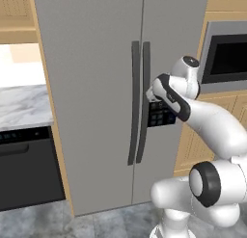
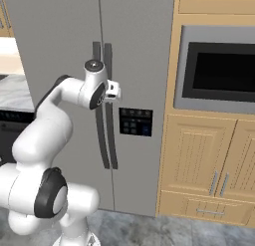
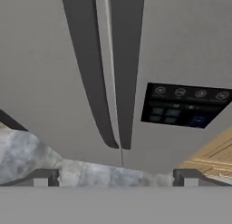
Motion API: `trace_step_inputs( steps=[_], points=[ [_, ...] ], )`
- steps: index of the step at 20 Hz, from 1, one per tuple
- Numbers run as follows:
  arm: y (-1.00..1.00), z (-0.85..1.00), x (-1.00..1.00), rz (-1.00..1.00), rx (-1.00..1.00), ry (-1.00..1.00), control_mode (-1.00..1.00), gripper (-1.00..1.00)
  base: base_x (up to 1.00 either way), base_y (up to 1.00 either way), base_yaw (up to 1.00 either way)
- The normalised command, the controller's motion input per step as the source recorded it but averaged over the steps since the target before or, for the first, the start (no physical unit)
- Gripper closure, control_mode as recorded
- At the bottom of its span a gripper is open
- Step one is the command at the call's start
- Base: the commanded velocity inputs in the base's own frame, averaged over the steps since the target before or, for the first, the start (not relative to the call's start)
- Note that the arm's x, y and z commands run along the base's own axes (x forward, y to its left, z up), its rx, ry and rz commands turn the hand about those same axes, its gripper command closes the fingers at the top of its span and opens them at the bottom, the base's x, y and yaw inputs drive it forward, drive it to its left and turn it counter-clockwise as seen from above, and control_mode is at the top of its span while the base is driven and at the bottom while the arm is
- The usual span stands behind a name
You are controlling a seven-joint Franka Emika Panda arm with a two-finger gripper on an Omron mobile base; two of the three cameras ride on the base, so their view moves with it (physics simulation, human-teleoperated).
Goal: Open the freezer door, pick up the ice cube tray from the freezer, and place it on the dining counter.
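The freezer door [image 1: 176, 34] is the narrower right-hand grey door, and it stands shut. Its dark bowed bar handle [image 1: 144, 102] runs beside the seam, next to the wider door's matching handle [image 1: 134, 102]. A black control panel [image 2: 135, 122] sits on the freezer door [image 2: 142, 46]. My gripper [image 2: 115, 92] hovers just in front of the two handles, about mid-height. In the hand view my gripper [image 3: 116, 180] is open with nothing between its fingertips [image 3: 45, 177], facing the freezer door's handle [image 3: 128, 69]. The ice cube tray is hidden behind the shut door. The dining counter is out of view.
A marble counter [image 1: 21, 107] over a black appliance front [image 1: 26, 165] stands left of the fridge. A built-in black oven [image 2: 221, 70] and light wood cabinets [image 2: 209, 165] stand to the right. Grey stone floor [image 3: 27, 150] lies below.
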Motion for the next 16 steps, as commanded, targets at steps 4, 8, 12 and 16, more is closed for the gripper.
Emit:
trace_step_inputs(
  steps=[4, 8, 12, 16],
  points=[
    [0.23, -0.12, 0.18, -0.02, -0.04, -0.09, -1.00, -1.00, 0.00, 0.00, 0.00],
    [0.07, -0.05, 0.27, -0.04, 0.00, -0.07, -1.00, -1.00, 0.00, 0.00, 0.00],
    [-0.21, -0.15, 0.30, 0.00, 0.01, -0.01, -1.00, -1.00, 0.00, 0.00, 0.00],
    [-0.12, -0.27, 0.36, 0.00, 0.01, 0.00, -1.00, -1.00, 0.00, 0.00, 0.00]
  ],
)
